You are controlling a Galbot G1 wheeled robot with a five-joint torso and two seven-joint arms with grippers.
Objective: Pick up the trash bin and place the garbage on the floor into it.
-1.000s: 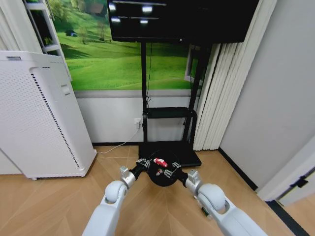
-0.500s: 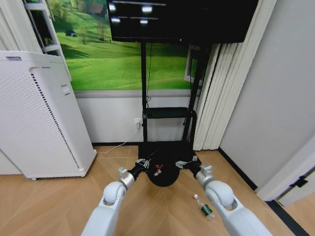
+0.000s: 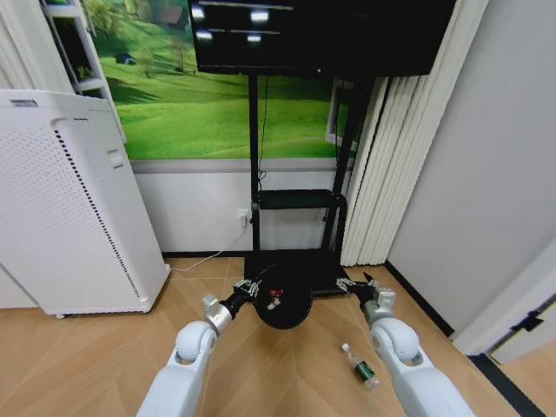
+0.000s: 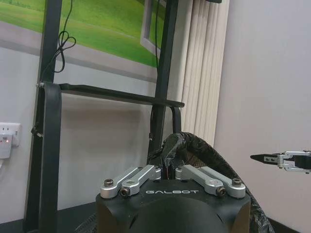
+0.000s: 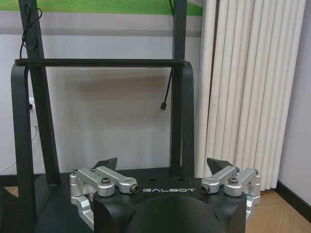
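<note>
Between the two arms, low over the wood floor (image 3: 104,356), the left gripper (image 3: 249,289) is clamped on the rim of the bin (image 3: 282,297) and holds it lifted and tipped, its mouth turned toward the head camera. From the left wrist, that gripper's (image 4: 171,171) fingers (image 4: 187,172) meet on the bin's (image 4: 214,158) black taped rim, with mesh curving away below. Red-and-white scraps (image 3: 274,298) lie inside the bin; how many cannot be told.

The right gripper (image 3: 359,284) hangs just beside the bin, apart from it, with its fingers spread and nothing between them. The right wrist view shows those fingertips (image 5: 107,163) wide apart, and the gripper (image 5: 163,166) faces a black TV stand (image 5: 99,63) and its base plate. The left wrist view catches the right gripper (image 4: 279,159) farther off, in front of a grey wall (image 4: 272,73).

A green bottle (image 3: 360,368) lies on the floor on the robot's right, beside the right forearm and well apart from the bin.

Behind the bin stands the TV stand (image 3: 295,199) on its base, carrying a dark screen (image 3: 321,35). White pleated curtains (image 3: 391,148) hang to its right. A tall white perforated cabinet (image 3: 69,208) stands on the left, and a white cable (image 3: 208,256) runs from a wall socket (image 3: 242,215) toward it. A green meadow mural (image 3: 200,95) covers the back wall.
</note>
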